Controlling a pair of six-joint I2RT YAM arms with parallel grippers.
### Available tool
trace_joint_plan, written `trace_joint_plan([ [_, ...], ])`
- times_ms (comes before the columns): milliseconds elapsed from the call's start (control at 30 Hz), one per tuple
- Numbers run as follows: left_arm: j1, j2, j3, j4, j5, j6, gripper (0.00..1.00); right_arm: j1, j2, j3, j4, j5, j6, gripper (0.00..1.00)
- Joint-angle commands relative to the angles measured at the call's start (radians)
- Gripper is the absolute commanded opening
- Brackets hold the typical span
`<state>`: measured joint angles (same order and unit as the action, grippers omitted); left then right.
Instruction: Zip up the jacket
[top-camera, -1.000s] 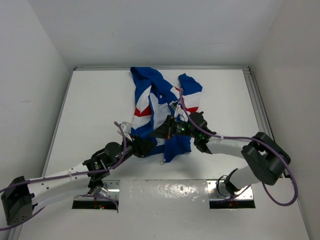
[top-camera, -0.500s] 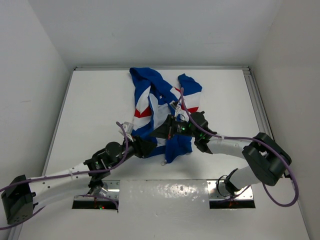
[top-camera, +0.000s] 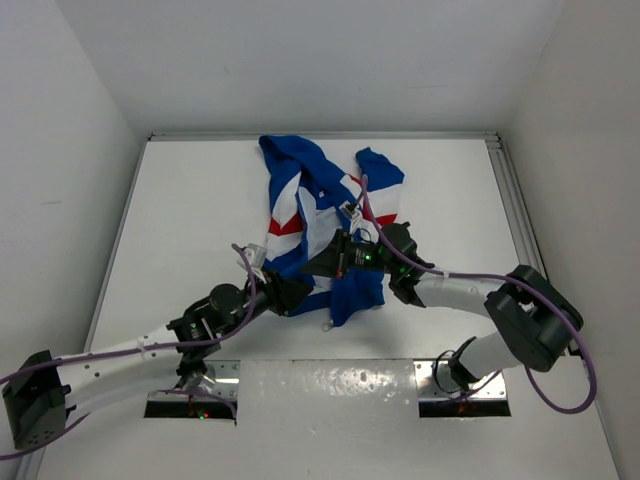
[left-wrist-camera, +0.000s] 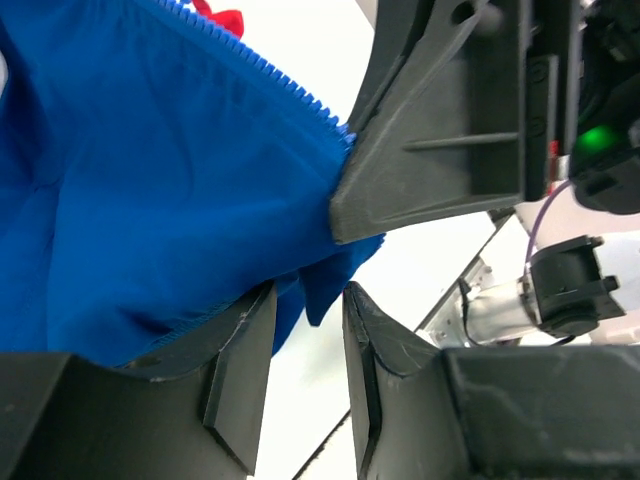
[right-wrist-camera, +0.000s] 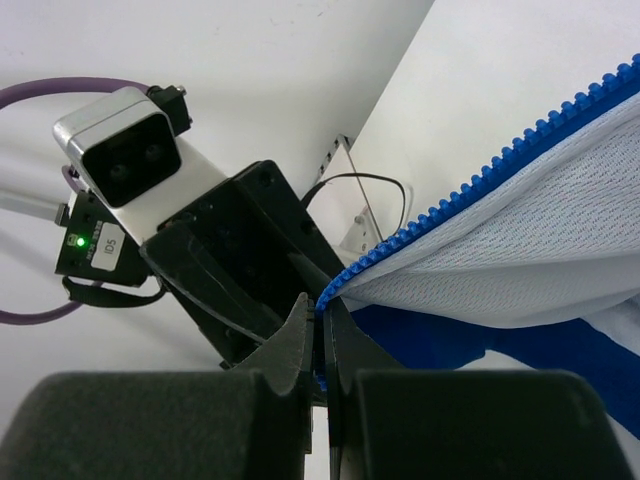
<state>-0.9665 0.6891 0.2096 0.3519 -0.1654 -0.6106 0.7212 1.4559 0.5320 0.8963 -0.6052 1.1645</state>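
The jacket lies crumpled at the middle back of the table, royal blue with red and white panels. My right gripper is shut on its blue zipper edge and holds that edge and the white lining lifted off the table. My left gripper sits just left of it at the jacket's near hem. In the left wrist view its jaws stand a little apart, with blue fabric draped over the left finger and a fabric corner hanging between the tips. The right gripper's finger presses on the zipper teeth.
The white table is boxed in by white walls on the left, back and right. A metal rail runs along its right edge. Two metal base plates sit at the near edge. Purple cables trail along both arms.
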Motion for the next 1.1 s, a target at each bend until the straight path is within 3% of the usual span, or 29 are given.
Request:
trace_joint_plan([
  [0,0.008,0.02,0.04,0.05,0.0,0.025,0.31,-0.003,-0.011,0.014,0.059,-0.027,0.004,0.0],
  [500,0.008,-0.005,0.06,0.039,0.01,0.046,0.25,-0.003,-0.017,0.026,-0.003,-0.025,-0.025,0.0],
  [800,0.008,0.038,0.085,0.05,0.018,0.055,0.14,-0.003,-0.017,0.029,0.007,-0.028,-0.008,0.0],
  [967,0.008,0.05,0.077,0.061,0.024,0.054,0.0,-0.002,-0.022,0.026,0.015,-0.028,-0.002,0.0],
  [1067,0.008,0.044,0.09,0.039,0.026,0.057,0.0,-0.003,-0.025,0.033,0.003,-0.021,-0.006,0.0],
])
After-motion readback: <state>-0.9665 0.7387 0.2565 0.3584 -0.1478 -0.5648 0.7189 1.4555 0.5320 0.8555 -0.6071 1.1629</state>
